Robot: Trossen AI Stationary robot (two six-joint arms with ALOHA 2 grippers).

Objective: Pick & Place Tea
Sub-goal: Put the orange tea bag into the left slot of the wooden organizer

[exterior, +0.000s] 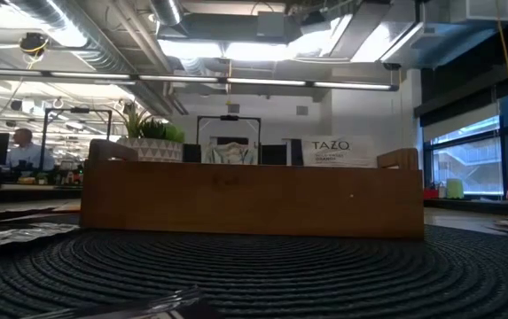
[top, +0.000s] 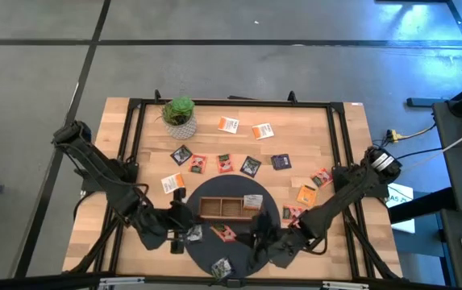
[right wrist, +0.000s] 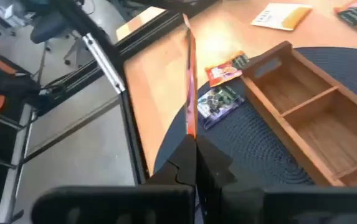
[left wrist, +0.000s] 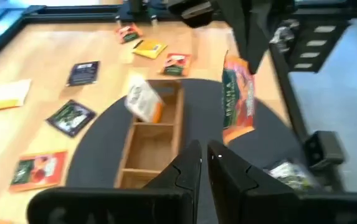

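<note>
The right gripper (right wrist: 194, 163) hung over the middle of the dark round mat (top: 239, 250), clamped on an orange tea packet (left wrist: 237, 99) held edge-up. The left gripper (left wrist: 204, 163) hovered beside it, fingers slightly apart and empty. Just beyond stood the wooden tray (top: 229, 208) with a white-orange packet (top: 252, 201) in its right compartment. More packets (top: 251, 167) lay scattered on the counter (top: 311, 137) farther off.

grey concrete floor (top: 239, 72) ran around the wooden table (top: 327, 129). ceiling lights (exterior: 227, 49) glowed under exposed ducts (exterior: 76, 35), tall windows (exterior: 480, 155) stood at one side.
</note>
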